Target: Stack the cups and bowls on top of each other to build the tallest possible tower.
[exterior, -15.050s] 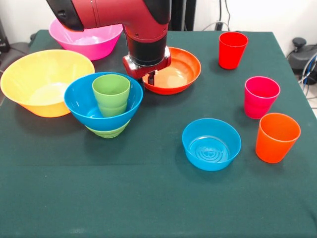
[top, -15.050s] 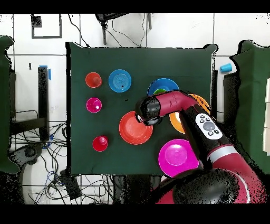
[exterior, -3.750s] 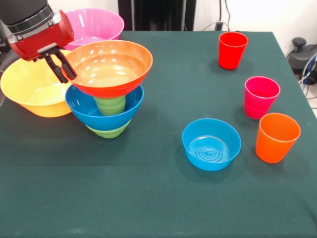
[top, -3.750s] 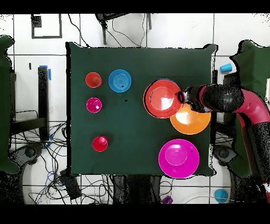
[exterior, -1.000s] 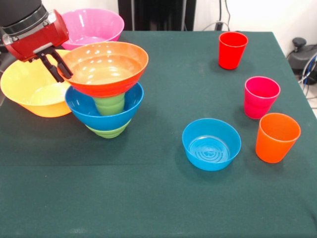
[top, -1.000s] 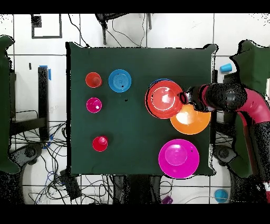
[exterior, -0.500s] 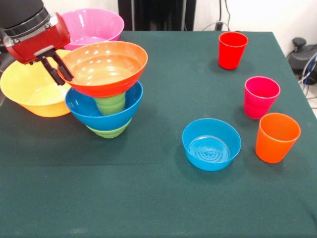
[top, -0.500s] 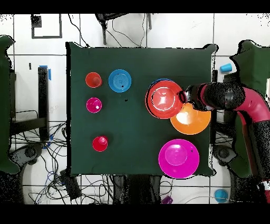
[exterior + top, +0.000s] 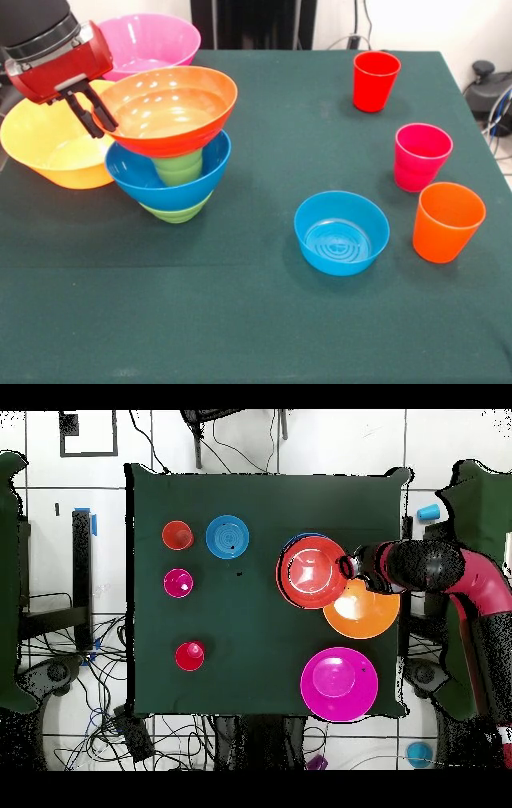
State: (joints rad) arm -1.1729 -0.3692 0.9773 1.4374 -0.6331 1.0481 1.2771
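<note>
The tower stands left of centre: small green bowl (image 9: 178,213), wide blue bowl (image 9: 172,190), light green cup (image 9: 178,170), and on top the shallow orange-red bowl (image 9: 172,128), slightly tilted. It also shows in the overhead view (image 9: 310,572). My gripper (image 9: 94,118) is at the bowl's left rim, fingers pinching it; it also shows in the overhead view (image 9: 347,569). The small blue bowl (image 9: 342,232), red cup (image 9: 375,80), magenta-pink cup (image 9: 422,156) and orange cup (image 9: 447,222) stand apart on the right.
The big yellow-orange bowl (image 9: 48,148) sits close behind my gripper at the left edge. The big pink bowl (image 9: 152,36) is at the far left corner. The green table cloth (image 9: 240,320) spreads toward the front.
The orange-red bowl and my gripper have barely shifted over the last second; the bowl stays on the green cup with its rim between the fingers.
</note>
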